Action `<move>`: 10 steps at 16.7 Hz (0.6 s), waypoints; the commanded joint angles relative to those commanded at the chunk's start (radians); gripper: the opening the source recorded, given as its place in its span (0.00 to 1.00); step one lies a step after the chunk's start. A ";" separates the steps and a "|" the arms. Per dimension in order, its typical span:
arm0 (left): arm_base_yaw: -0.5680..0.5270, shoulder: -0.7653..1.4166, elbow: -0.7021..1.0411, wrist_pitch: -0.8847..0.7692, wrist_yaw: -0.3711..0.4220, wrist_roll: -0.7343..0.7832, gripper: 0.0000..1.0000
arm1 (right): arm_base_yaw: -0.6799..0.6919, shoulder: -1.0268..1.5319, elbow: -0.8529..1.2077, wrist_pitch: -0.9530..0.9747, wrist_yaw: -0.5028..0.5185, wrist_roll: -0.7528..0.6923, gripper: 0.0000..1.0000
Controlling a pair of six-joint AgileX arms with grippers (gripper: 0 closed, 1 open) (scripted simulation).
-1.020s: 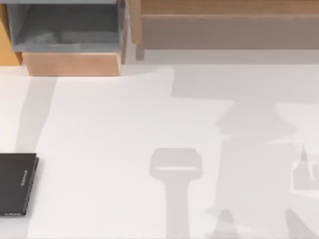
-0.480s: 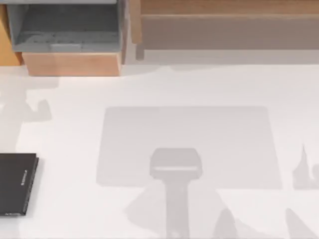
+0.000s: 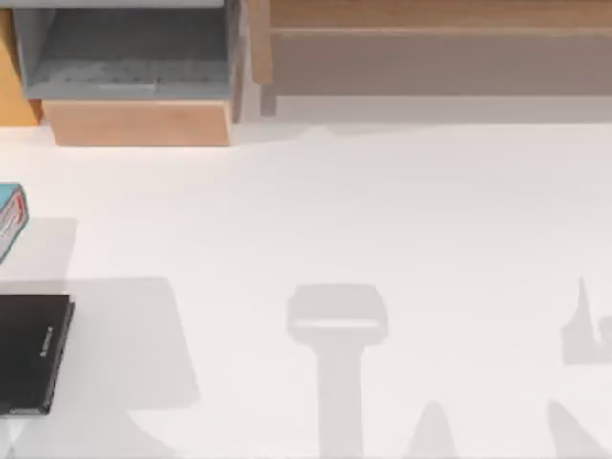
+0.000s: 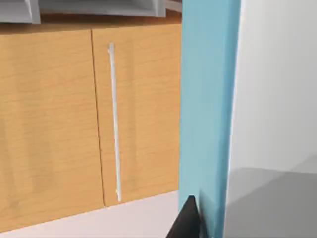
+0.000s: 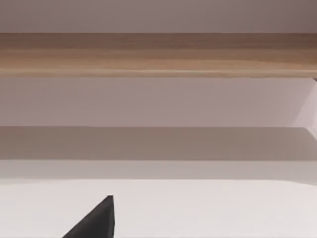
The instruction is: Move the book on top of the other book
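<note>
The book (image 3: 10, 218), teal with a white spine and red markings, pokes in at the top view's far left edge and casts a shadow on the table below it. In the left wrist view the book (image 4: 208, 114) stands as a tall teal band. My left gripper (image 4: 203, 225) is shut on its lower end, one dark fingertip (image 4: 187, 220) pressed against its cover. The other book (image 3: 31, 354), thin and black, lies flat on the table nearer the front, just below the teal one in the top view. A dark part of my right gripper (image 5: 96, 220) shows above bare table.
A wooden cabinet with a grey open compartment (image 3: 134, 57) stands at the back left. A long wooden shelf (image 3: 430, 48) runs along the back right. The left wrist view faces a wooden cabinet door with a pale handle (image 4: 114, 124).
The teal book has come into the top view at the far left edge. Its large shadow has slid left across the table. The black book has not moved.
</note>
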 joint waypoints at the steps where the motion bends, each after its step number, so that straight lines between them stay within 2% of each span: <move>1: 0.029 -0.019 -0.052 -0.022 0.021 0.043 0.00 | 0.000 0.000 0.000 0.000 0.000 0.000 1.00; 5: 0.105 -0.061 -0.176 -0.080 0.077 0.143 0.00 | 0.000 0.000 0.000 0.000 0.000 0.000 1.00; 10: 0.106 -0.061 -0.179 -0.081 0.079 0.149 0.00 | 0.000 0.000 0.000 0.000 0.000 0.000 1.00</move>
